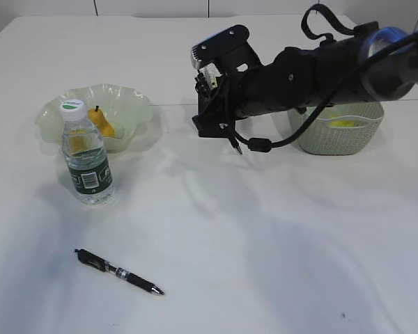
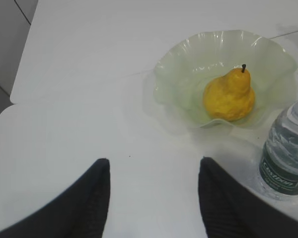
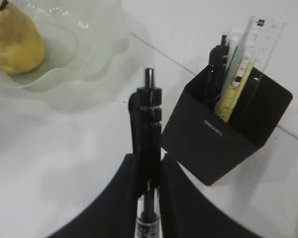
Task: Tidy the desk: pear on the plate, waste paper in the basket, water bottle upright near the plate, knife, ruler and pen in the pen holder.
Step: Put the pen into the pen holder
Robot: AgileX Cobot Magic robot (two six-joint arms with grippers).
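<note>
**Pen poised beside the holder**

The right tool (image 3: 148, 184) pinches a black pen (image 3: 148, 124) upright, its long axis pointing up and away from the jaws. The pen holder (image 3: 226, 134), already carrying the ruler (image 3: 253, 44), stands just to the pen's right, near but apart. The left tool (image 2: 154, 198) hangs spread and empty by the plate (image 2: 179, 74) holding the pear (image 2: 228, 94). A second pen (image 1: 118, 271) lies on the worktop (image 1: 279, 264).

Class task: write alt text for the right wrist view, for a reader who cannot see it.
The right gripper holds a black pen upright beside a black pen holder containing a clear ruler. A yellow pear sits in the pale green plate behind.
</note>
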